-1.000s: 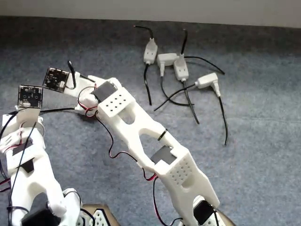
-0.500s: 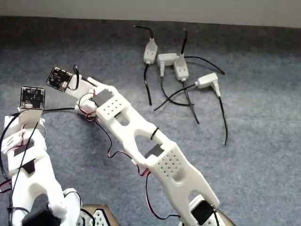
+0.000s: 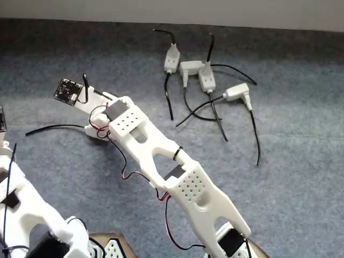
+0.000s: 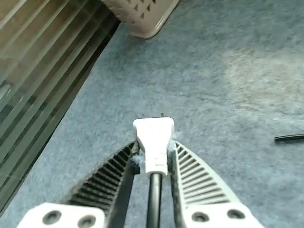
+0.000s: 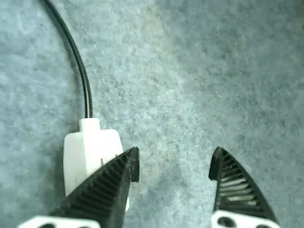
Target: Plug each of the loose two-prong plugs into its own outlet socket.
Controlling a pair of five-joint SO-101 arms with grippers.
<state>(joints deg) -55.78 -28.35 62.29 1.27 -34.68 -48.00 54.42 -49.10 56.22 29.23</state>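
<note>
The grey carpeted worktop (image 3: 301, 177) carries the cords. One two-prong plug (image 4: 153, 142) is clamped in the left gripper (image 4: 154, 147), with its prongs forward and clear of the jaws, apparently ready for insertion. The right gripper (image 5: 175, 160) hangs released, one jaw just beside a white connector body (image 5: 90, 152), probably the mating socket. Further connectors (image 3: 207, 78) lie well apart.
</note>
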